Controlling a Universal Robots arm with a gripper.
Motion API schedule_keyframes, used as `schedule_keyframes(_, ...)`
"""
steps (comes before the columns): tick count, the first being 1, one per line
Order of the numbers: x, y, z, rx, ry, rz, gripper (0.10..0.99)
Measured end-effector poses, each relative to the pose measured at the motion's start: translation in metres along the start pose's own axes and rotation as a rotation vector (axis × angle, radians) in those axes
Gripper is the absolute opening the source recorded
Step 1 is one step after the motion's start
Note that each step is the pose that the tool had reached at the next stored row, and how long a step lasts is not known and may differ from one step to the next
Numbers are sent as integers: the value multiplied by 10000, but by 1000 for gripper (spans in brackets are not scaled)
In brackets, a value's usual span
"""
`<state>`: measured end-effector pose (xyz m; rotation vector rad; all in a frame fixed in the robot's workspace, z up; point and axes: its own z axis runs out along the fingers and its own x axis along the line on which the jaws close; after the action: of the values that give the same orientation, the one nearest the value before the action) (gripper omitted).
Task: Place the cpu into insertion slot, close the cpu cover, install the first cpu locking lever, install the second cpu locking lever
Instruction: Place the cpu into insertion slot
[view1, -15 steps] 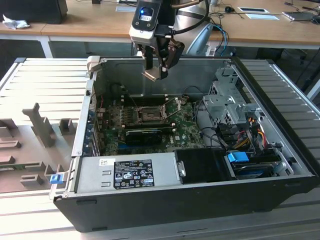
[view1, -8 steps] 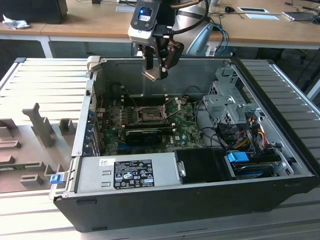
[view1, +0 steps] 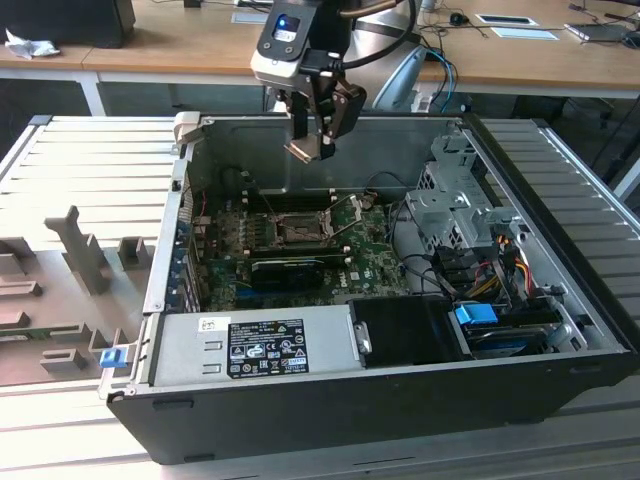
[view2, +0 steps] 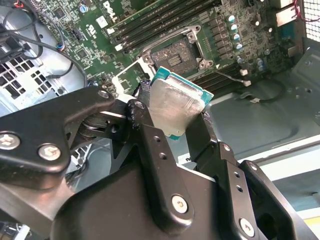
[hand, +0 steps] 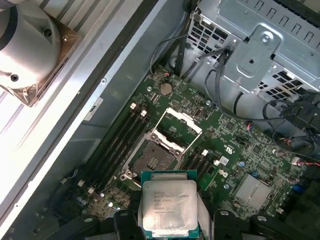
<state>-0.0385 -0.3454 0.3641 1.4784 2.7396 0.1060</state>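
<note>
One pincer (view2: 174, 114) clamps cpu (hand: 169, 205) over open case (view1: 400, 400); slatted table (view1: 90, 160) beneath; desks (view1: 180, 40) behind.

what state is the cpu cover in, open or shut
Open: the cover stands flipped up off the socket, whose dark centre is bare. The chip is in the gripper above the board.

The matte black end effector (view2: 175, 114) is built of rounded link plates (view2: 155, 165) pinned with silver hex-socket screws (view2: 180, 202). Above it sits a silver-grey wrist housing (view1: 283, 50) with a small glowing blue light (view1: 283, 25), and a thin black cable (view1: 408, 22) loops off beside it.
</note>
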Motion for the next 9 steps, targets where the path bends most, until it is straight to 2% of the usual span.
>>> schedule_keyframes(9, 0, 0, 4, -7, -49, 681, 529)
